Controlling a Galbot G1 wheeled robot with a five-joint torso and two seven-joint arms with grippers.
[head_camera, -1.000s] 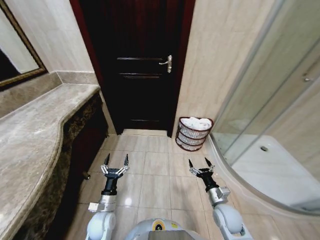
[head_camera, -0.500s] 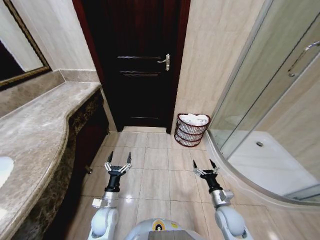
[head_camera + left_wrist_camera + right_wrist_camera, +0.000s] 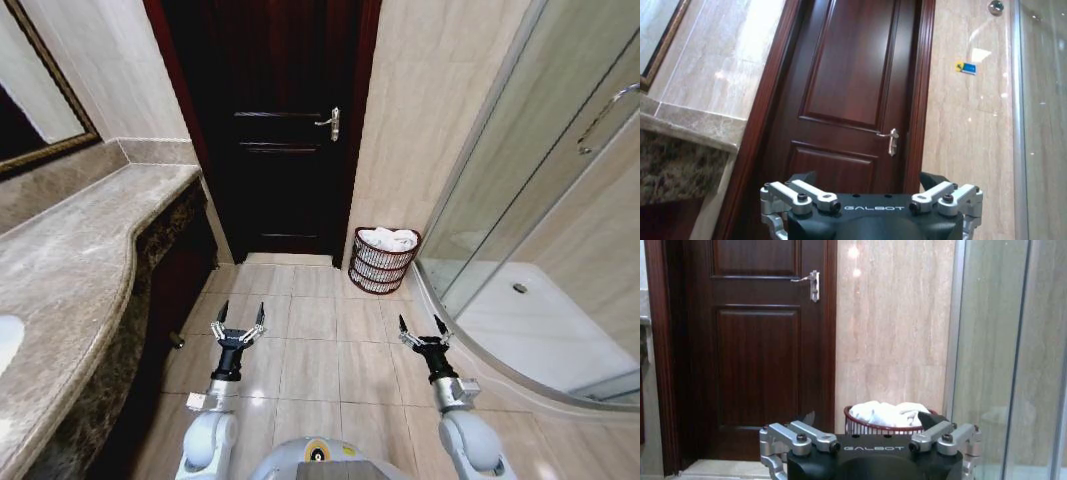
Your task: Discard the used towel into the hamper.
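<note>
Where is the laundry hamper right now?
In the head view the hamper stands on the tiled floor against the beige wall, right of the dark wooden door and left of the glass shower enclosure, with white towels inside.

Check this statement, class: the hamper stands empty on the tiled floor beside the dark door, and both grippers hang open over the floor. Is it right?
Not quite. The hamper is not empty: white towels fill its top, as the right wrist view shows. It does stand beside the door, and the left gripper and right gripper are open over the floor.
</note>
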